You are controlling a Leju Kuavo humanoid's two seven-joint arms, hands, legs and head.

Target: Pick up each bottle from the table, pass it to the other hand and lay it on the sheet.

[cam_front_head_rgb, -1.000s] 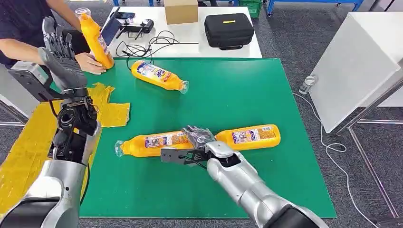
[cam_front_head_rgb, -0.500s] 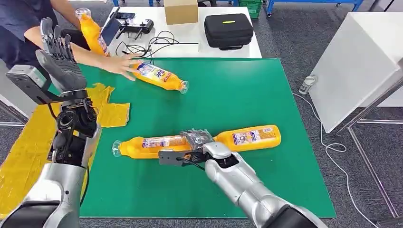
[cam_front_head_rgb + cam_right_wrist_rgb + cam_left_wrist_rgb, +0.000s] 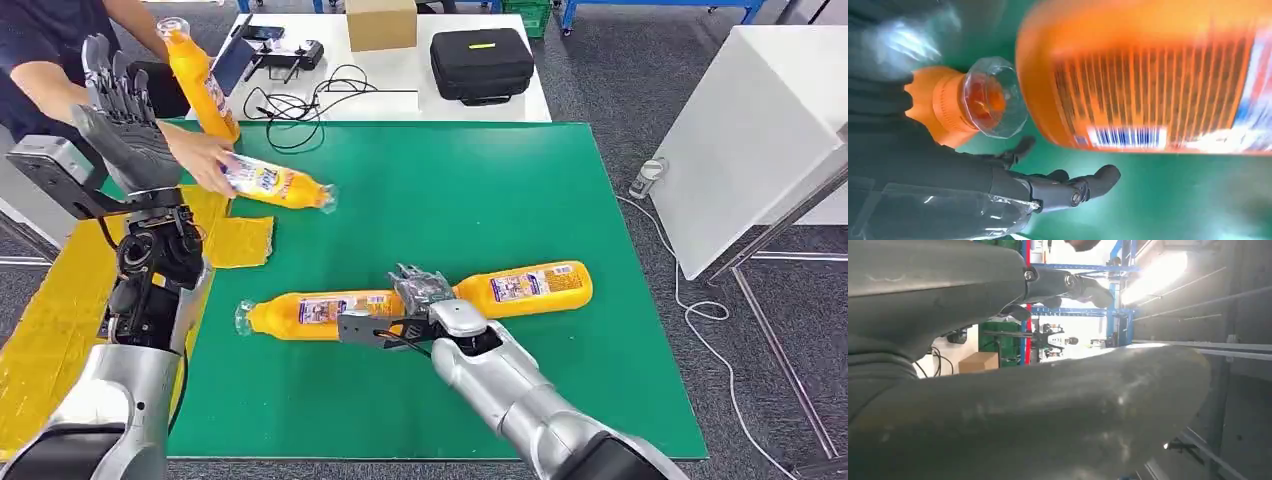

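Closest to you, your right hand (image 3: 420, 295) sits low on the green tabletop (image 3: 480, 200), right where two orange bottles meet end to end: the near-left bottle (image 3: 315, 312) lies on its side with its clear cap pointing left, and the near-right bottle (image 3: 530, 286) lies on its side stretching off to the right. In the right wrist view the fingers (image 3: 1083, 185) are spread over the green surface beneath the label end of one bottle (image 3: 1168, 75), with the clear cap of the other (image 3: 993, 97) just beside them; they are not closed on either bottle, so treat that hand as released. To your left, the left hand (image 3: 120, 110) is raised upright with fingers apart, holding nothing. Under that arm the yellow sheet (image 3: 235, 240) lies at the tabletop's left edge. Farther back, a person's hand (image 3: 200, 160) grips a third bottle (image 3: 275, 185) lying tilted near the sheet, and a fourth bottle (image 3: 200, 80) stands upright behind it. Beyond, a white table (image 3: 400, 85) carries a black case (image 3: 480, 62), a cardboard box (image 3: 380, 22) and cables (image 3: 300, 100).
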